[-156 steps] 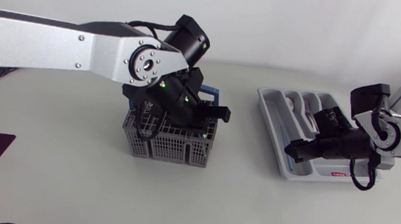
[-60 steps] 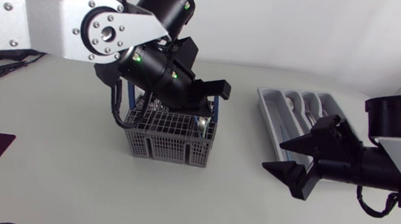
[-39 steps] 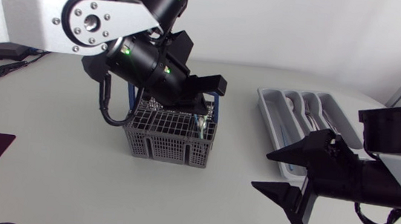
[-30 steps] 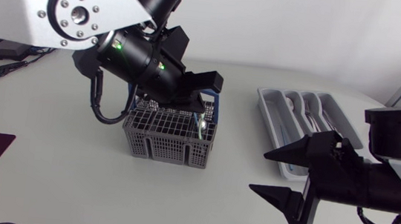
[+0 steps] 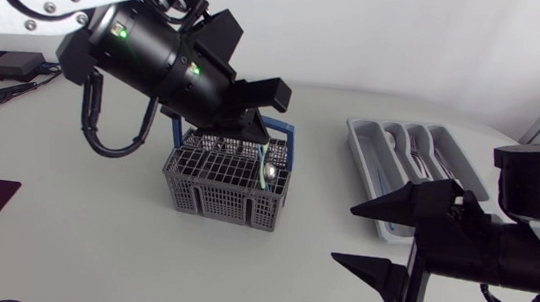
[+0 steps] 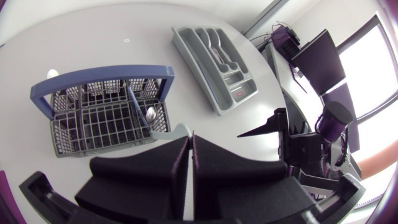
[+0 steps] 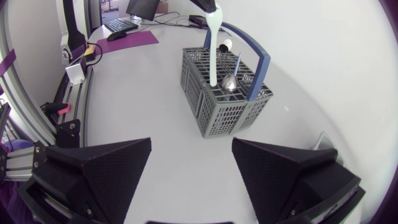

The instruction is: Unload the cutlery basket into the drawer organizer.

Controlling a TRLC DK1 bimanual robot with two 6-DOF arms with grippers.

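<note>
- Cutlery basket (image 5: 227, 182), from overhead: under the left jaws, which are clenched on a pale utensil handle (image 5: 265, 159). Pull it straight up, I'd say, to clear the grid.
- Left wrist: drawer organizer (image 6: 198, 71) lies ahead of those jaws.
- Right wrist: right jaws released, basket ahead.

A grey cutlery basket (image 5: 216, 191) with a blue handle sits mid-desk (image 5: 88, 253). The left gripper (image 5: 255, 127) hangs over it, and a pale-handled utensil (image 5: 263, 156) runs from its tip into the basket. The right gripper (image 5: 343, 234), jaws wide apart, hovers beside the grey drawer organizer (image 5: 362, 153).
</note>
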